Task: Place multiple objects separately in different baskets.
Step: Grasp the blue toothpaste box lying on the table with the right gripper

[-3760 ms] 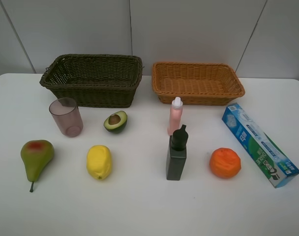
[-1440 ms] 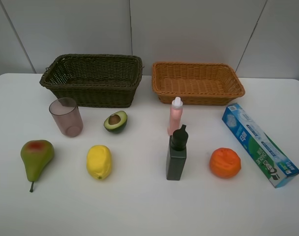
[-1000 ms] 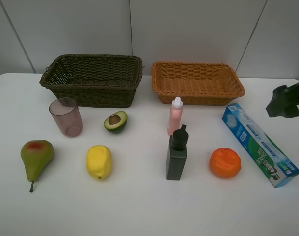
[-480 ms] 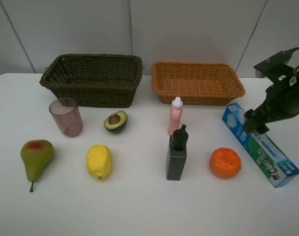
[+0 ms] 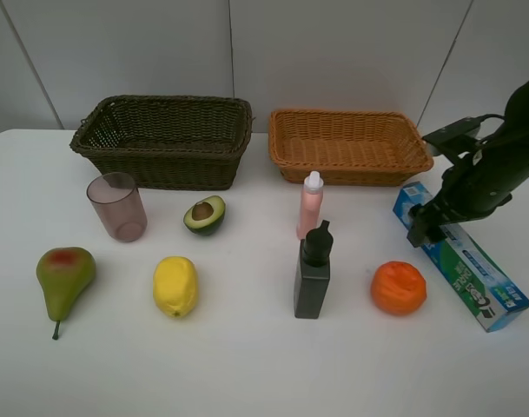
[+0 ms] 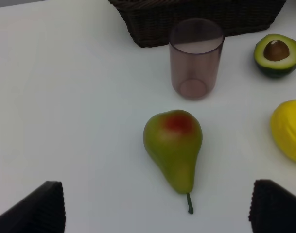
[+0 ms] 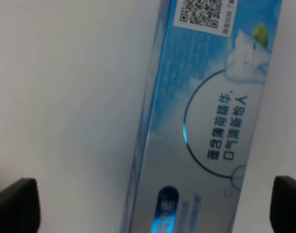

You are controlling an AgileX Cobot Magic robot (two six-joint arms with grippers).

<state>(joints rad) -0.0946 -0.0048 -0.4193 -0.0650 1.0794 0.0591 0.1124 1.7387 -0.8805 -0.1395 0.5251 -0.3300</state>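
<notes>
dark olive woven basket (image 5: 160, 165), orange-tan woven basket (image 5: 351, 172), green-red pear (image 5: 64, 276), yellow lemon (image 5: 175, 286), blue-green toothpaste box (image 5: 483, 280), pink bottle (image 5: 309, 210)

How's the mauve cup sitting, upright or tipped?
Upright: mauve cup stands on its base, rim facing up; left wrist view shows it empty.

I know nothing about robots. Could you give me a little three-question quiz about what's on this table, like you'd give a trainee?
1. True or false: the right gripper is above one end of the toothpaste box, jaws spread wide.
2. What stands directly in front of the pink bottle, on the camera's side? A) a spoon B) the dark bottle C) a banana
3. How many pieces of fruit lie on the table?

Key
1. True.
2. B.
3. Four: pear, lemon, avocado half, orange.
</notes>
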